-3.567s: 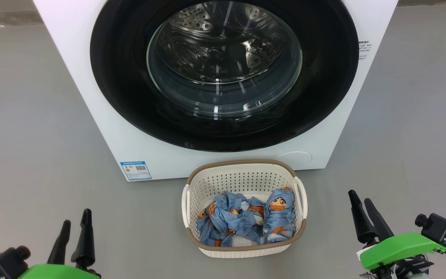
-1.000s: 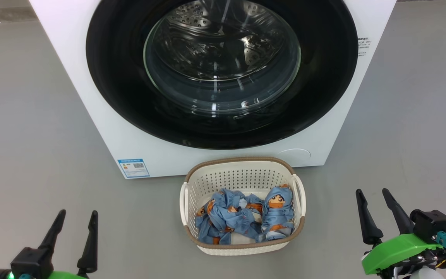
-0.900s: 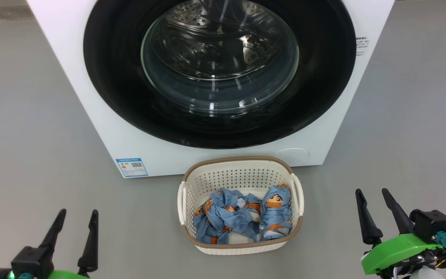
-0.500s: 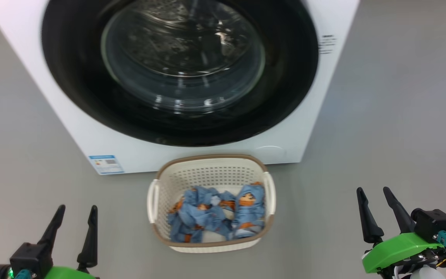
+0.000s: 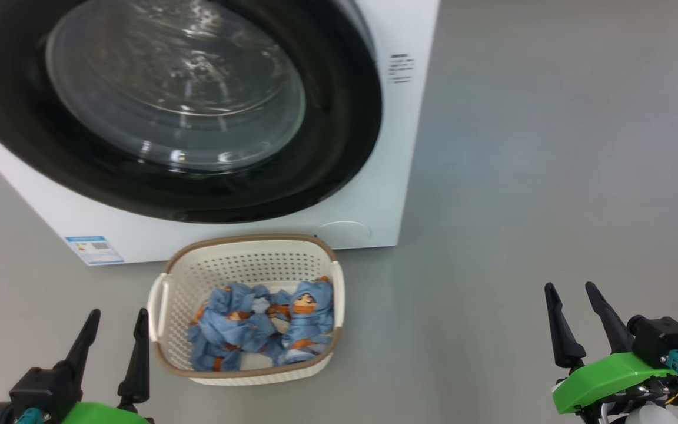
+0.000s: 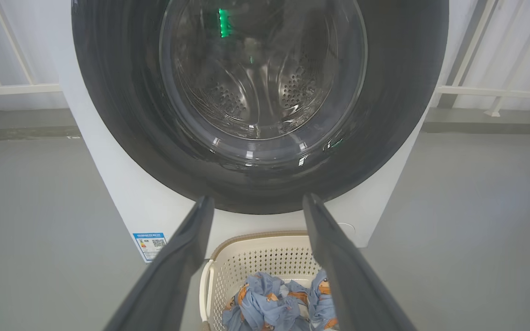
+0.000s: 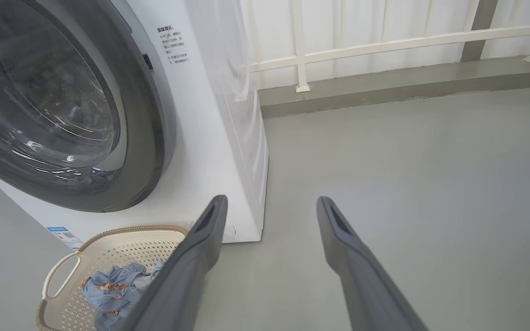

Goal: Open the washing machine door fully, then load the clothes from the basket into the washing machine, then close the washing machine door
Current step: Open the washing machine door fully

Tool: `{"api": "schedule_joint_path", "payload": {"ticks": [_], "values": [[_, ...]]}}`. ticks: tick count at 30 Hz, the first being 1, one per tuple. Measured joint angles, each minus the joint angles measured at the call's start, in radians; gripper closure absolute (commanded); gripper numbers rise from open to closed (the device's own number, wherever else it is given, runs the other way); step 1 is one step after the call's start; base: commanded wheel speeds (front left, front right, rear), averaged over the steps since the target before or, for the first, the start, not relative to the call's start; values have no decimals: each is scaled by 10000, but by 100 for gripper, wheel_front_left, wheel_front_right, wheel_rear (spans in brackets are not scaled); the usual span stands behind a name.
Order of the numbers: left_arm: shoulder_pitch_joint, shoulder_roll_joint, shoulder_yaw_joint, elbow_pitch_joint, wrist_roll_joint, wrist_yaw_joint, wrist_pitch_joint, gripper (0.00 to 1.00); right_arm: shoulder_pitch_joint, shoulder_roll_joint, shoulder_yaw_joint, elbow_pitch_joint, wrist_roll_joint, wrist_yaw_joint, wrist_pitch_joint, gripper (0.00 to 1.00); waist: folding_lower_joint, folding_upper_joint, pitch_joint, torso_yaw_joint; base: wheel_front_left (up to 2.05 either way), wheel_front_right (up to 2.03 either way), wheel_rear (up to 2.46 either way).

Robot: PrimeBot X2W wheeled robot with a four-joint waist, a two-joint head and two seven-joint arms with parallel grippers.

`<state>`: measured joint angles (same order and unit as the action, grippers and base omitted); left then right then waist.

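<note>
Layout right now: washing machine door (image 5: 339, 147) is shut, ahead and to my left. Left jaws, wide and empty, face it square; right jaws, equally wide, sit off past its right rim. Clothes (image 5: 239, 330) lie in the basket (image 5: 245, 240).

Grey floor (image 5: 551, 147), white railing (image 7: 384, 43).

One washing machine (image 5: 374, 194) is counted, far left, with one round door (image 5: 339, 118) and one label sticker (image 5: 93, 249) at its near left corner. One basket (image 5: 245, 238) is noted near it, with two side handles (image 5: 156, 303). The clothes (image 5: 256, 330) in it are bunched in two lumps; the number of garments cannot be told. Two grippers are logged: left gripper (image 5: 118, 315), right gripper (image 5: 568, 288).
</note>
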<state>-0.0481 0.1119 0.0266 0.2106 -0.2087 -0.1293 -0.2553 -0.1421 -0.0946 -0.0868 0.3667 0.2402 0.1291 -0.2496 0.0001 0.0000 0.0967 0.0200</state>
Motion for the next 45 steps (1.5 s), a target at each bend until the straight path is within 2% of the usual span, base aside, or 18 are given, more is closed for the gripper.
{"api": "schedule_joint_path", "payload": {"ticks": [17,18,19,21,25,34,41,45], "values": [[-165,-36,-50,71,-75,0,0,0,-19,2,132,46,17,0,0,0,0,0,62,87,21,21,-42],[-165,-59,-63,71,-81,0,0,0,-28,2,157,59,17,0,0,12,0,0,55,96,0,0,0],[-164,-84,-77,71,-81,0,0,0,-39,2,190,73,19,0,0,51,-1,0,45,104,0,0,0],[-164,-121,-123,71,-82,0,0,0,-105,2,284,107,92,0,-2,100,0,0,26,122,0,0,0],[-159,-163,-240,71,-102,0,0,0,-396,48,527,109,309,0,-2,100,0,0,-13,142,0,0,0],[-158,-240,-408,63,-174,0,0,0,-1825,299,955,-226,3189,0,-4,100,0,0,40,125,0,0,0],[-318,-228,-535,27,-280,0,0,0,-3327,221,1363,-652,4690,0,-54,100,0,0,394,218,0,0,0],[-589,-228,-608,-58,-355,0,0,0,-4122,67,1551,-470,5691,0,-77,100,0,0,648,324,0,0,0]]}}
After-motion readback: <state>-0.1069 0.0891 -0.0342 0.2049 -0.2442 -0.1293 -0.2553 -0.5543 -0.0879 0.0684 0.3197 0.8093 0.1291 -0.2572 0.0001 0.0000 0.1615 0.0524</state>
